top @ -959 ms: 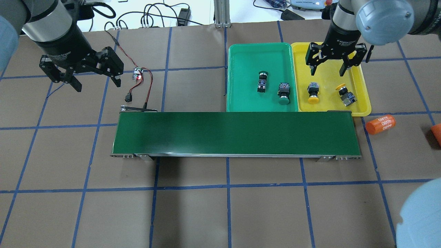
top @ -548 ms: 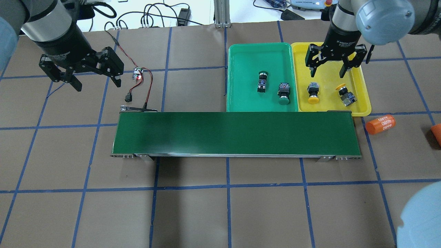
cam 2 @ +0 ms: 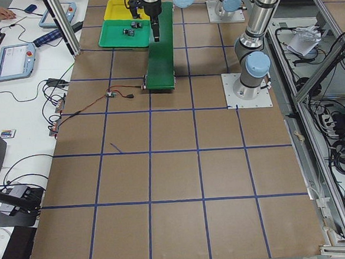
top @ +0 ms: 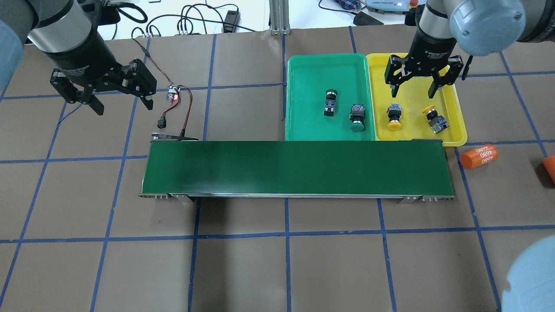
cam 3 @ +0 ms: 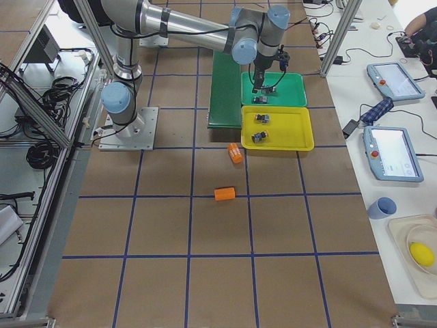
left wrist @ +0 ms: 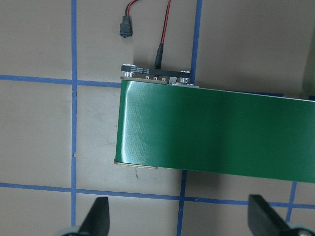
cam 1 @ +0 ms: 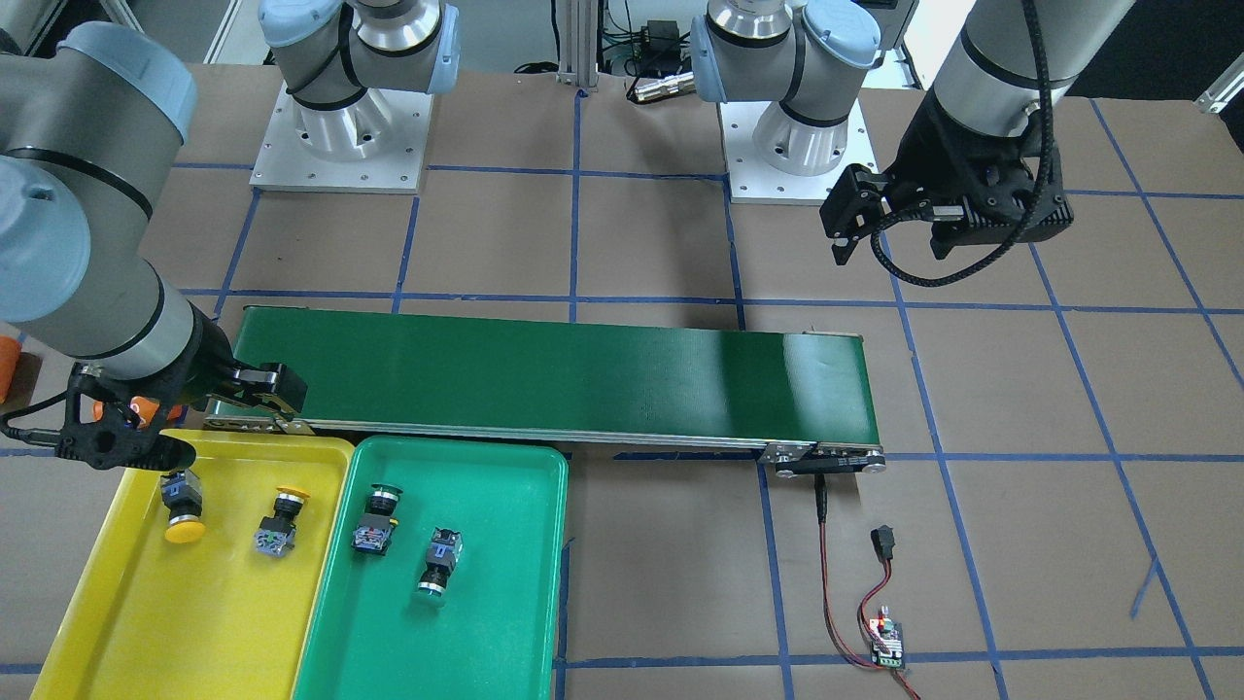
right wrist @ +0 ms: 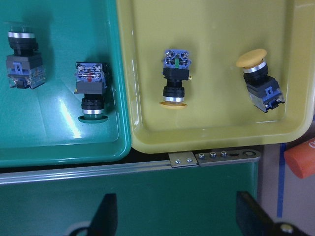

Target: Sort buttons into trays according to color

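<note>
Two yellow-capped buttons [top: 394,117] [top: 434,120] lie on their sides in the yellow tray [top: 453,82]. Two green-capped buttons [top: 331,102] [top: 357,117] lie in the green tray [top: 310,73]. My right gripper [top: 413,94] is open and empty above the far part of the yellow tray. Its wrist view shows the yellow buttons [right wrist: 175,78] [right wrist: 260,86] and the green buttons [right wrist: 22,56] [right wrist: 91,91] below it. My left gripper [top: 123,107] is open and empty above the table at the far left, apart from both trays.
A long dark green conveyor belt [top: 297,169] runs along the trays' near edge. Two orange cylinders [top: 478,156] [top: 550,167] lie on the table to the right. A small circuit board [top: 174,93] with red and black wires lies near the left gripper.
The right gripper has shifted very slightly above the yellow tray and stays open. The buttons and the left arm have not moved.
</note>
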`<state>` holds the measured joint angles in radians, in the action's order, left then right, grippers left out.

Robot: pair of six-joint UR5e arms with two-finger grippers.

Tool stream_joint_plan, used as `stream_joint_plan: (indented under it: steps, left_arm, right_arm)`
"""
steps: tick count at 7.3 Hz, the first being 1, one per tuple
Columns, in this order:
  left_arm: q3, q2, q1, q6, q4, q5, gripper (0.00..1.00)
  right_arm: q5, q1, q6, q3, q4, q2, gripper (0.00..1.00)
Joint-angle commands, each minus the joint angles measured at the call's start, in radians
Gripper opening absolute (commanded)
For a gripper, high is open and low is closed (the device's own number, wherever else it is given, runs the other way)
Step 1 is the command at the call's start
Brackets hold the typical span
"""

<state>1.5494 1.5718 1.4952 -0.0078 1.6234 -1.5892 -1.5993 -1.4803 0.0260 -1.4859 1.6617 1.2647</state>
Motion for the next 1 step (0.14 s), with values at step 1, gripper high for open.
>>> stream_joint_plan:
  steps: [1]
  left_arm:
    - [0.0, 0.001, -0.001, 0.0, 0.004, 0.0, 1.0]
  right_arm:
    - [-0.001, 0.0, 0.0, -0.001, -0.026, -0.001, 0.87]
